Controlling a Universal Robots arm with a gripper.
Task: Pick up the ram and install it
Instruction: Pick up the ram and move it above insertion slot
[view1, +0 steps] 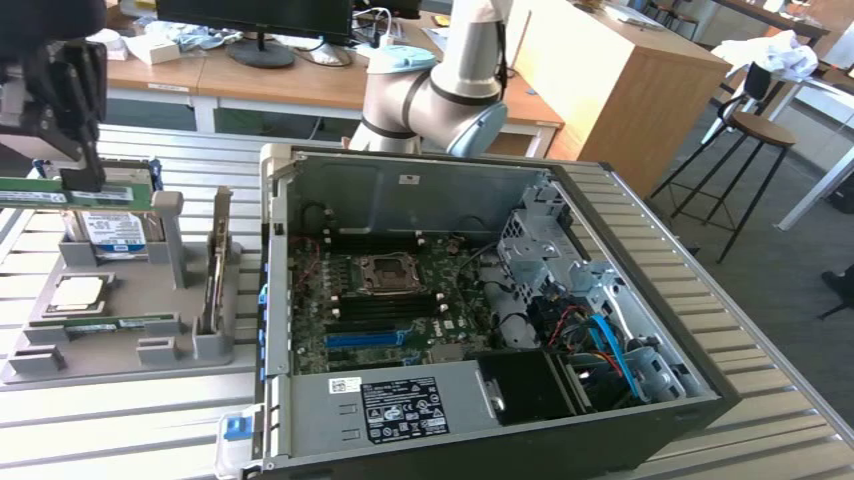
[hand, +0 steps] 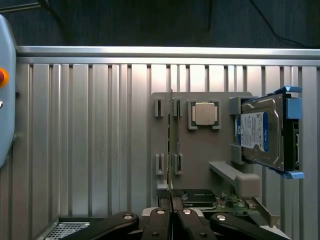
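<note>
The ram (view1: 54, 192), a long thin green board, hangs level above the grey parts holder (view1: 127, 350) at the exterior view's left. My gripper (view1: 80, 178) is shut on its upper edge. In the wrist view the ram (hand: 170, 150) is seen edge-on as a thin line running away from my gripper (hand: 171, 216), whose black fingers (hand: 157, 225) pinch it from both sides. The open computer case (view1: 667, 330) lies to the exterior view's right, with its motherboard (view1: 387, 310) exposed.
The holder also carries a blue-labelled hard drive (view1: 114, 232), a square silver CPU chip (view1: 80, 291), a second green stick (view1: 107, 322) standing on edge and an upright card (view1: 220, 255). The arm's base (view1: 434, 95) stands behind the case. The table is ribbed metal (view1: 120, 430).
</note>
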